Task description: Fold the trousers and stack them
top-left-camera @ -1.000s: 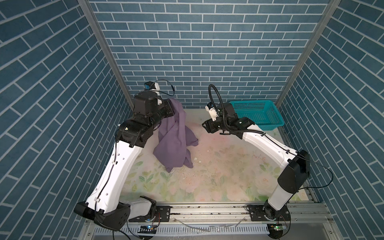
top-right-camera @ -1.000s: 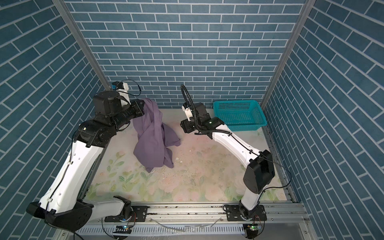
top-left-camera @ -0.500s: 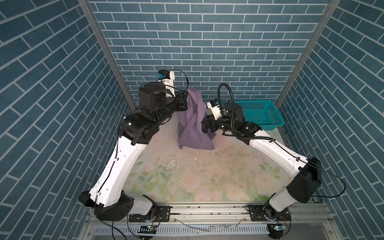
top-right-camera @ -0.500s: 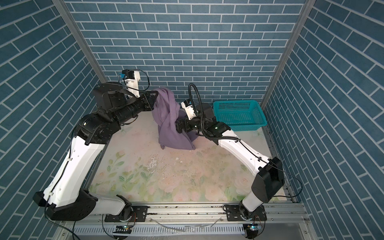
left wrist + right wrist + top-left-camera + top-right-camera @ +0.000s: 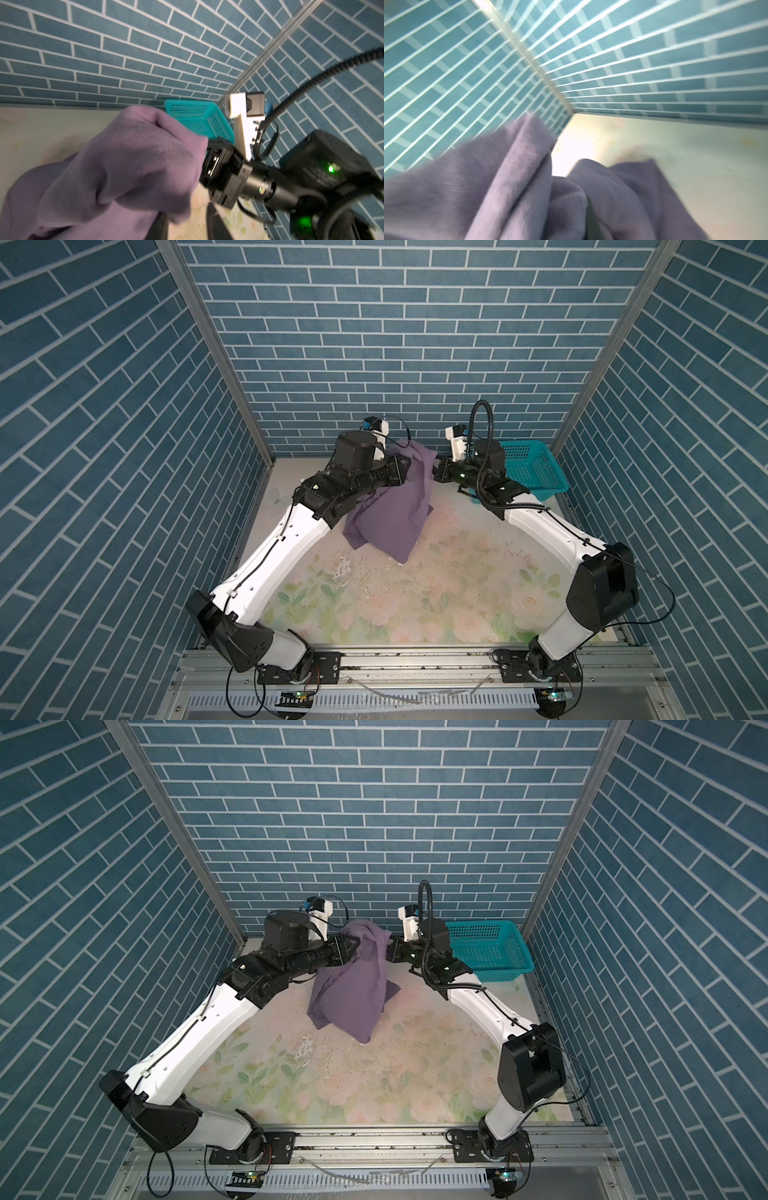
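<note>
Purple trousers [image 5: 390, 510] outside the teal basket [image 5: 544, 486]: right claw [image 5: 434, 466] tight on them, left claw [image 5: 187, 226] agape.

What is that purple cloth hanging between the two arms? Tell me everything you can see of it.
The trousers are plain dusty purple, thin, soft, bunched so no legs show. Their top is raised near the back wall, draped over the left pincer and pinched by the shut right pincer; the rest hangs in folds, its lower end seemingly on the flowered table.

Top views bright, even, sharp; right wrist view motion-blurred, trousers [image 5: 508, 197] smeared, table [image 5: 591, 149] glaring
</note>
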Robot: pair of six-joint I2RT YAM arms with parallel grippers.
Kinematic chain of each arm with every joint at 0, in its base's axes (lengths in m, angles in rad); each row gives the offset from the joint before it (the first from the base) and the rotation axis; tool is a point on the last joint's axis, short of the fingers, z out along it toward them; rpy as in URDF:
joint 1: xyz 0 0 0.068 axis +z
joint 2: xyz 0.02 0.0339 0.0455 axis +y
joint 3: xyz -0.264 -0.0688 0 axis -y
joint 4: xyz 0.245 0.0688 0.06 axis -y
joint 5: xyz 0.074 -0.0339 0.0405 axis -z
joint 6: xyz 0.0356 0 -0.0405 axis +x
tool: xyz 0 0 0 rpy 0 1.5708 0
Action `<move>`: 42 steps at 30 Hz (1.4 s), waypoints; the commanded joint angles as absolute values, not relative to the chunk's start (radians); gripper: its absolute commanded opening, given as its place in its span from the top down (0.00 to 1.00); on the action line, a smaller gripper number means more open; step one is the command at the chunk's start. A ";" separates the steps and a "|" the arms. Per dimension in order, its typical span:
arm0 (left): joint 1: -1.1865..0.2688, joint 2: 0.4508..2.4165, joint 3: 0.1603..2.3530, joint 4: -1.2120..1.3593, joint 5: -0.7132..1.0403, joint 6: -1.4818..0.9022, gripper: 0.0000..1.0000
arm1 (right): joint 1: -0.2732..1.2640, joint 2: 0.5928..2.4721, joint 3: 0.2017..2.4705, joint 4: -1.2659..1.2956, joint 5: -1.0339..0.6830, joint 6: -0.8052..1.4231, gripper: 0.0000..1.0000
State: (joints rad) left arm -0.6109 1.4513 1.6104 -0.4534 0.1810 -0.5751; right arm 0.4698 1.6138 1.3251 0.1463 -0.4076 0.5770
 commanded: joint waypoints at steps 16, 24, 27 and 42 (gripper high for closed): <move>-0.407 1.176 1.065 -0.504 -0.039 -0.656 0.54 | 0.367 1.410 1.109 -0.053 -0.133 0.449 0.98; -0.292 1.249 0.907 -0.441 0.038 -0.698 0.21 | 0.368 1.408 1.170 -0.122 -0.152 0.401 0.33; -0.280 1.323 0.886 -0.393 0.042 -0.695 0.20 | 0.372 1.395 1.174 -0.121 -0.196 0.399 0.33; -0.238 1.653 0.887 -0.114 0.133 -0.725 0.38 | 0.387 1.345 1.145 -0.184 -0.105 0.396 0.34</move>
State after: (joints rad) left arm -0.2501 1.6119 0.8547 -0.1799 0.1108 -0.7254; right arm 0.3859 1.3754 1.1286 -0.1574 -0.1543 0.4175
